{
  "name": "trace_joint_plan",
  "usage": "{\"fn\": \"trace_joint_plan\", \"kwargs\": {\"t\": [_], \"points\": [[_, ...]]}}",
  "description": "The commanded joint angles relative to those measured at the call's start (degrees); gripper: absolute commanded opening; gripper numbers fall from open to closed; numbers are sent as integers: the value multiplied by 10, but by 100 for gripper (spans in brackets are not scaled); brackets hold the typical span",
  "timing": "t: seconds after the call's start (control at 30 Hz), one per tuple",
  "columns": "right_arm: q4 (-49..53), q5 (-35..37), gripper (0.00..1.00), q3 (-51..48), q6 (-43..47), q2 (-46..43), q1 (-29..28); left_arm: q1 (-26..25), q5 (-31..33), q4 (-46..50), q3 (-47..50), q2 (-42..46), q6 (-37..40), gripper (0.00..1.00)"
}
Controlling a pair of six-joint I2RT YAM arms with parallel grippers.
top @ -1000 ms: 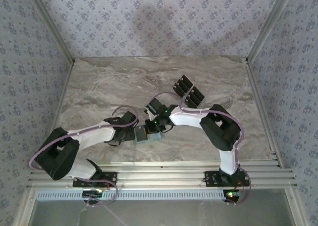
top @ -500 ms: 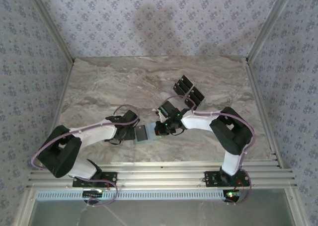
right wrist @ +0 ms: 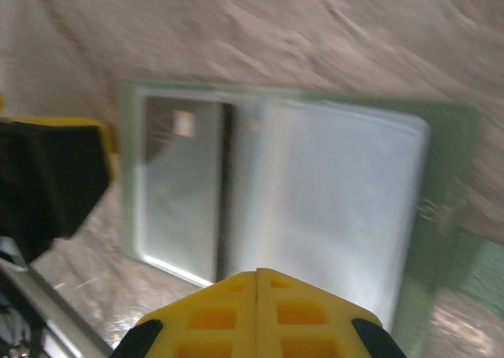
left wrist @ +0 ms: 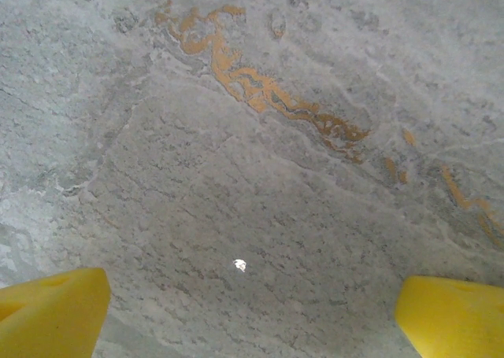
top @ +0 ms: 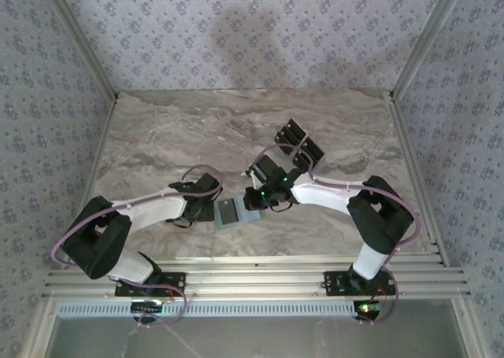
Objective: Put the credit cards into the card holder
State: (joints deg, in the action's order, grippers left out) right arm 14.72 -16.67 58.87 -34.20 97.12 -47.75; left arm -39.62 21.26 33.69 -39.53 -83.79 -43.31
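Now the right pincer [top: 252,200] is backing away from the card holder [top: 230,214]. A moment ago it was hanging right over the holder. Now it is hanging over the right part of it, in the middle of the top view, and the arm's elbow is swinging out toward the right edge. In the right wrist view, the yellow tips of this pincer [right wrist: 257,286] are pressing tight together and are holding nothing.

The holder is lying open and flat on the surface [top: 157,153]. With the pincer moved to the right, a dark card [top: 227,211] is showing on the holder. In the right wrist view the holder's [right wrist: 339,208] pale inside is facing up, and the card [right wrist: 177,185] is looking grey, with a tiny orange mark, in the left part. The view is blurry, so how deep the card is sitting is hard to tell.

The left pincer [top: 206,207] is waiting just left of the holder. It [left wrist: 252,315] is standing wide open, with only bare surface between its tips.

It looks like one card is going in well. The other credit cards [top: 298,147] are lying in the upper right of the middle, so more trips are likely coming.
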Motion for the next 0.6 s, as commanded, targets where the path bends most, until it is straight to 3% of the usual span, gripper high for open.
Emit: {"fn": "trace_joint_plan", "kwargs": {"t": [0.0,0.57], "points": [[18,-2,1,39,18,18,-5,3,-21,-90,12,-41,1,99],[17,-34,0,89,26,126,-16,3,-25,-98,13,-44,0,99]]}}
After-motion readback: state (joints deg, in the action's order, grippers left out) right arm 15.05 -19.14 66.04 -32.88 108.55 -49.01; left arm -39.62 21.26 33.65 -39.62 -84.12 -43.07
